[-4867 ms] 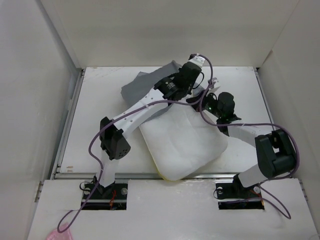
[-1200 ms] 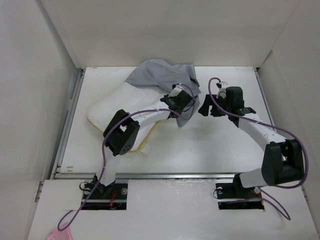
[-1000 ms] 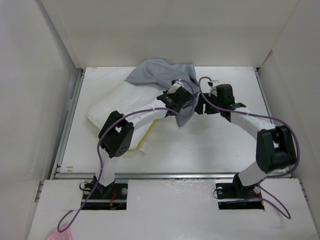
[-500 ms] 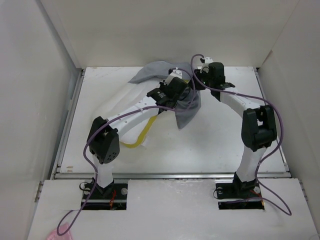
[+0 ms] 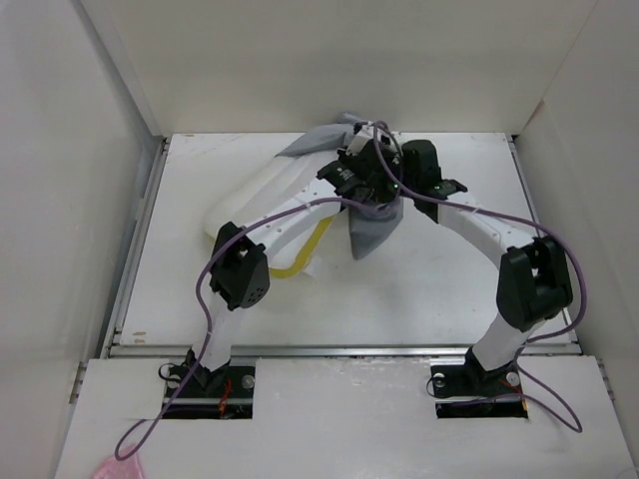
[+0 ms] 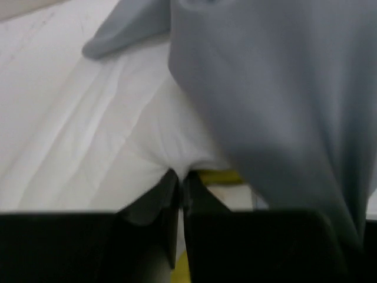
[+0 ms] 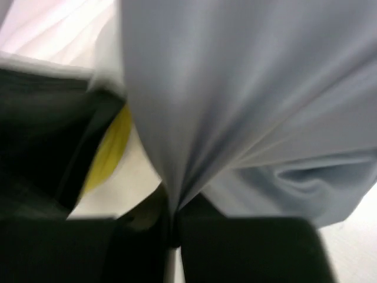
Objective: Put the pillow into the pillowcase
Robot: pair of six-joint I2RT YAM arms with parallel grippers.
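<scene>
The right gripper (image 7: 172, 218) is clamped on a fold of the grey pillowcase (image 5: 371, 225), the left gripper (image 6: 179, 180) pinches the white pillow (image 5: 260, 195); it lies far-left on the table (image 5: 439, 279), mostly uncovered, so the stuffing looks barely begun

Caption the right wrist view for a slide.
Right jaws shut on a gathered fold of the grey pillowcase, the yellow-edged pillow at left.

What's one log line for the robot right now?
left gripper: shut on pillow | right gripper: shut on pillowcase | pillow: mostly uncovered
</scene>
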